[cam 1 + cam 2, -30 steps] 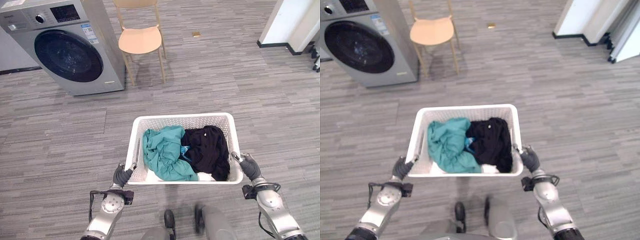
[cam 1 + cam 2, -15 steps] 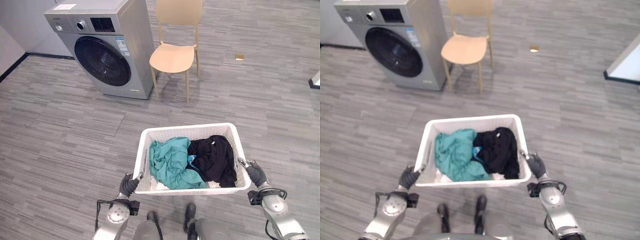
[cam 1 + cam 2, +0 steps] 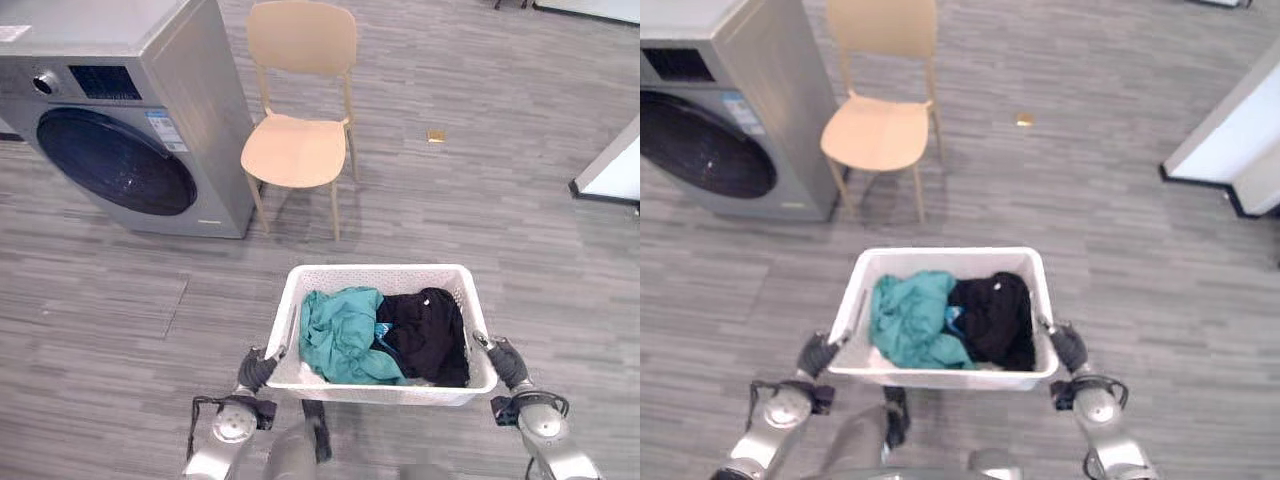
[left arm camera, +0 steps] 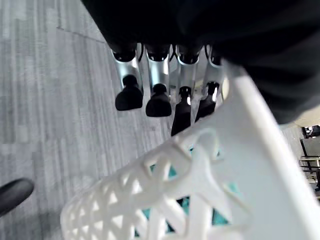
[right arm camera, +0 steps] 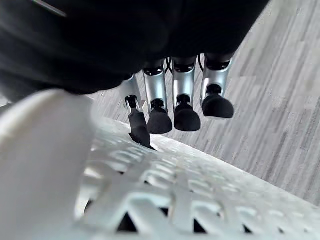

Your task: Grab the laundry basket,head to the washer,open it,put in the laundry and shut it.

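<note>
A white perforated laundry basket (image 3: 380, 271) is held off the floor in front of me, with a teal garment (image 3: 340, 335) on its left side and a black garment (image 3: 425, 330) on its right. My left hand (image 3: 255, 370) grips the basket's left rim and my right hand (image 3: 505, 362) grips the right rim. In the left wrist view the fingers (image 4: 157, 95) curl at the basket (image 4: 200, 165) edge; in the right wrist view the fingers (image 5: 185, 110) curl over the basket (image 5: 175, 185) rim. The grey washer (image 3: 110, 170) stands ahead to the left, its round dark door (image 3: 115, 162) shut.
A pale wooden chair (image 3: 295, 150) stands just right of the washer, between it and open floor. A small tan object (image 3: 436, 135) lies on the grey floor beyond the chair. A white panel with dark base (image 3: 610, 170) stands at the right.
The camera has moved: the washer and chair now appear larger and nearer. Both hands still hold the basket with the same clothes inside.
</note>
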